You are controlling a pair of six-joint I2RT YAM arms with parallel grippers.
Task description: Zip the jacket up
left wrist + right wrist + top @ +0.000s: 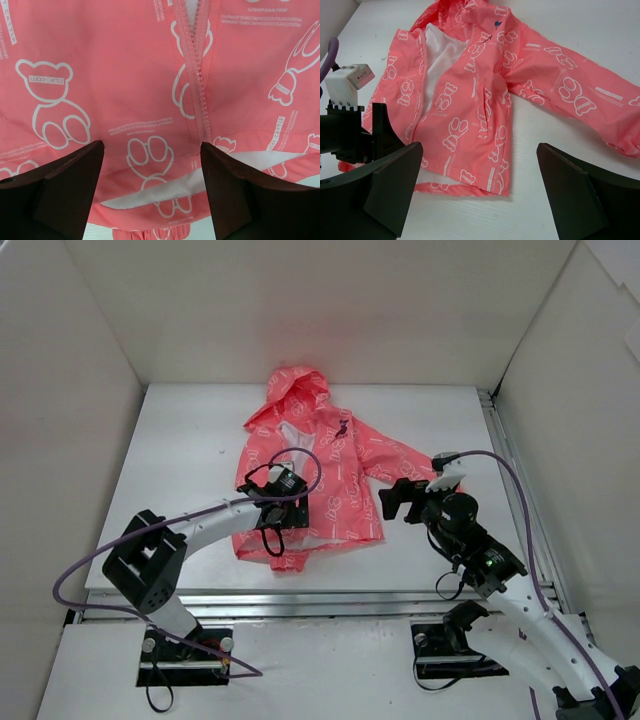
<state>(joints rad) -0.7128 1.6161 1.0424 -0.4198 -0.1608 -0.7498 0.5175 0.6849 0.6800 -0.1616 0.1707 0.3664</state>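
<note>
The coral-pink jacket (320,470) lies flat on the table, hood at the far end, with a dark blue emblem (343,427) on the chest. Its front gapes at the top and shows white lining (442,52). The zipper (199,85) has its two sides meeting low down and parting higher up. My left gripper (272,530) is open above the bottom hem (165,192), left of the zipper's lower end, and holds nothing (152,192). My right gripper (398,502) is open and empty beside the jacket's right hem, over bare table (477,200).
White walls (80,390) enclose the white table (180,440) on three sides. The jacket's right sleeve (570,90) stretches out toward the right arm. The left arm's gripper body (350,132) shows at the left edge of the right wrist view.
</note>
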